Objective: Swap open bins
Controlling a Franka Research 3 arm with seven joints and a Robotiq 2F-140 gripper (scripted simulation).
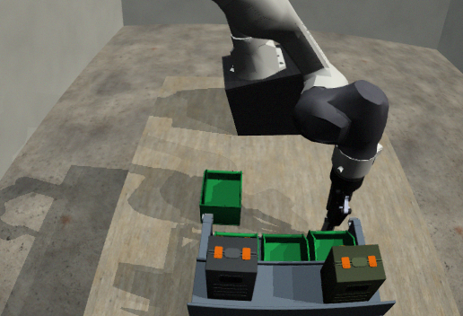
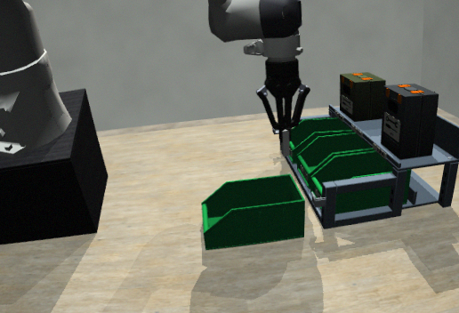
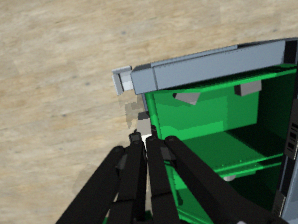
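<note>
The empty open bin (image 1: 221,192) (image 2: 258,226) stands on its base on the table top, clear of the shelf. The bin with grey parts (image 1: 333,242) (image 3: 215,117) is in the shelf's end place, at the right in the top view, open front out. It looks about level, its rear under the board; two parts show inside it in the wrist view. Whether its front base is fully down behind the lip is hard to tell. My gripper (image 1: 327,228) (image 2: 285,152) (image 3: 145,120) is shut and empty, pointing down, its fingertips close against that bin's front; contact is unclear.
Two other green bins (image 1: 285,248) (image 1: 236,235) stand beside it on the shelf (image 1: 289,284) (image 2: 361,222). A dark case (image 1: 231,277) (image 2: 409,121) and an olive case (image 1: 354,275) (image 2: 362,97) stand on the upper board. A side rail (image 3: 215,65) runs beside the end bin.
</note>
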